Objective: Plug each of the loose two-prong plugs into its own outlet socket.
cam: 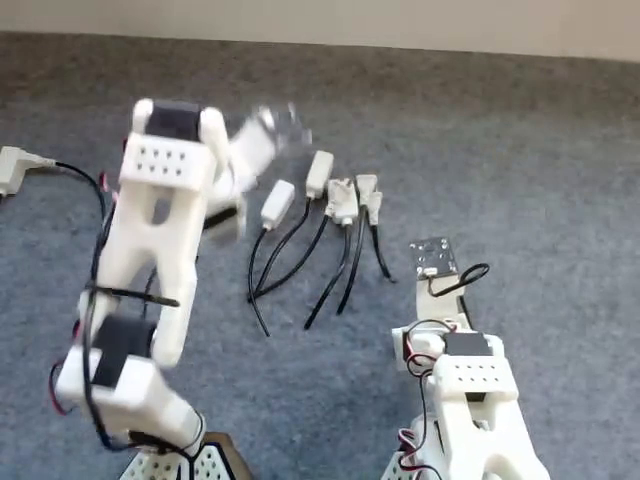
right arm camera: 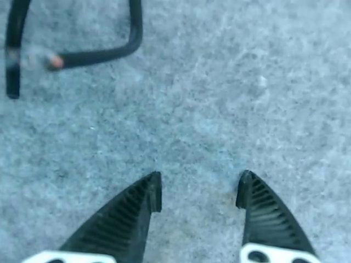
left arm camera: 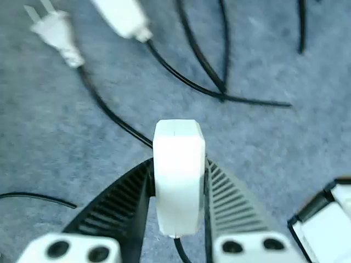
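Squarely between the ribbed black fingers of the left end effector (left arm camera: 179, 175) sits a white rounded plastic connector body (left arm camera: 178, 164). It is clamped on its flat sides, with its black cord trailing back under the wrist. That grip keeps its forward face pointing out along the fingers, which suits pushing it against a mate. No prongs show on that face, so it is probably a socket, though I cannot be certain. Just ahead on the grey carpeted surface (left arm camera: 285, 164) lies a loose white two-prong plug (left arm camera: 55, 32), prongs aimed away. Near it is another white oblong connector (left arm camera: 125, 16), and both lie amid crossing black cords (left arm camera: 208, 82). Well apart, the right end effector (right arm camera: 200, 183) hovers low over bare surface near cut cord ends (right arm camera: 52, 60). Its fingers are spread with nothing between them, and it is likely waiting to steady a partner piece.
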### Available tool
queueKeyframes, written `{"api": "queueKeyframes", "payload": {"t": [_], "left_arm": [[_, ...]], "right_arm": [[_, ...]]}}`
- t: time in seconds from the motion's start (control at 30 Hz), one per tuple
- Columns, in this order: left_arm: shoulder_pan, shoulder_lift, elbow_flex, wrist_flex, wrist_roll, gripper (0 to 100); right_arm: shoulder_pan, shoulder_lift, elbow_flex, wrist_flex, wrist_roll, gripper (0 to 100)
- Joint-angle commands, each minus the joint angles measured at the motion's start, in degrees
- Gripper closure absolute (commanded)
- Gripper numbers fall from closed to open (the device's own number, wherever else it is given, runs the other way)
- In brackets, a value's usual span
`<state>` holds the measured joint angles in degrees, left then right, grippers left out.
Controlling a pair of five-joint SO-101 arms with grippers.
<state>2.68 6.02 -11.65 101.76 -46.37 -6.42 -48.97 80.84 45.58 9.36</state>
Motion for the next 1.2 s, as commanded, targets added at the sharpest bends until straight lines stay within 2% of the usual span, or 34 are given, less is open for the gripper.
{"api": "queueKeyframes", "payload": {"t": [0.0,0.17,0.33,0.4,0.5,0.63,0.83,1.17], "left_arm": [[2.4,-13.4,28.7,0.5,-12.3,100],[10.4,-23.4,51.3,-2.2,-17.8,100],[17.5,-29.0,65.1,-14.1,-17.6,99],[18.3,-29.0,67.6,-18.6,-15.6,99],[17.5,-29.0,67.9,-22.3,-13.1,92],[15.0,-29.0,63.9,-22.2,-13.2,80],[11.0,-28.9,55.9,-22.1,-15.1,81],[7.8,-29.4,54.9,-20.1,-16.0,81]], "right_arm": [[-0.6,-1.1,-0.3,-0.7,-0.1,77.4],[-0.6,-1.1,-0.4,-0.7,-0.1,77.4],[-0.6,-1.1,-0.3,-0.7,-0.1,77.4],[-0.6,-1.1,-0.3,-0.7,-0.1,77.4],[-0.6,-1.1,-0.3,-0.7,-0.1,77.4],[-0.6,-1.1,-0.2,-0.7,-0.1,77.4],[-0.6,-1.1,-0.2,-0.7,-0.1,77.4],[-0.6,-1.1,-0.2,-0.7,-0.1,77.4]]}}
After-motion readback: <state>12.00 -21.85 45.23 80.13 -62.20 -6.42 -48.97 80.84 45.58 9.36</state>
